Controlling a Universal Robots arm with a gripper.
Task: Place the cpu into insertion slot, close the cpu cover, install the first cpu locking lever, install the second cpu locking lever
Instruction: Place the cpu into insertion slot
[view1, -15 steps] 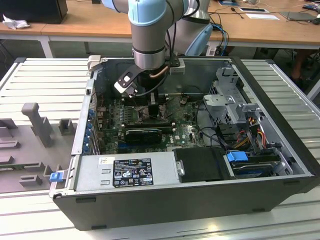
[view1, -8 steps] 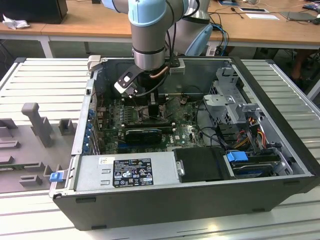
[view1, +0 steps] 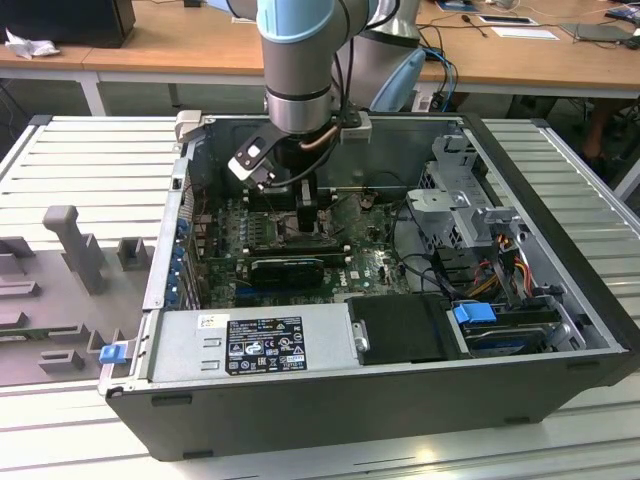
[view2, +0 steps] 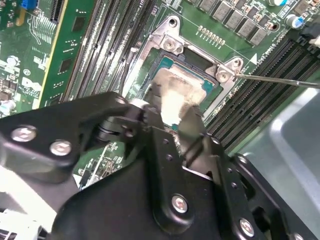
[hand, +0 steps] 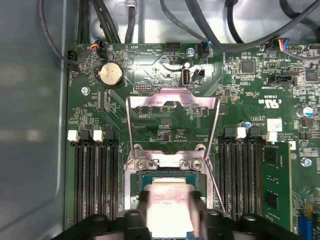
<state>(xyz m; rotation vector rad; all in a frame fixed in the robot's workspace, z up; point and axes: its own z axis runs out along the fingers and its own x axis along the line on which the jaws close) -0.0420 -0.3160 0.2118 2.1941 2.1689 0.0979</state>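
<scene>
Gripper (view1: 308, 224) jaws are open and empty, still closing, right at the insertion slot (hand: 165, 175); the cpu cover (hand: 172, 101) stands open beyond. Computer case (view1: 350, 400) rests on slatted grey table (view1: 90, 160), wooden desks (view1: 180, 50) behind.

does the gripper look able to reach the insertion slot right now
Probably yes: the cpu cover is swung back off the insertion slot, and the gripper is directly over it, holding nothing.

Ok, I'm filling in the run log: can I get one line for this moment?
end effector: open, closing, empty | position: at insertion slot | cpu cover: open
</scene>
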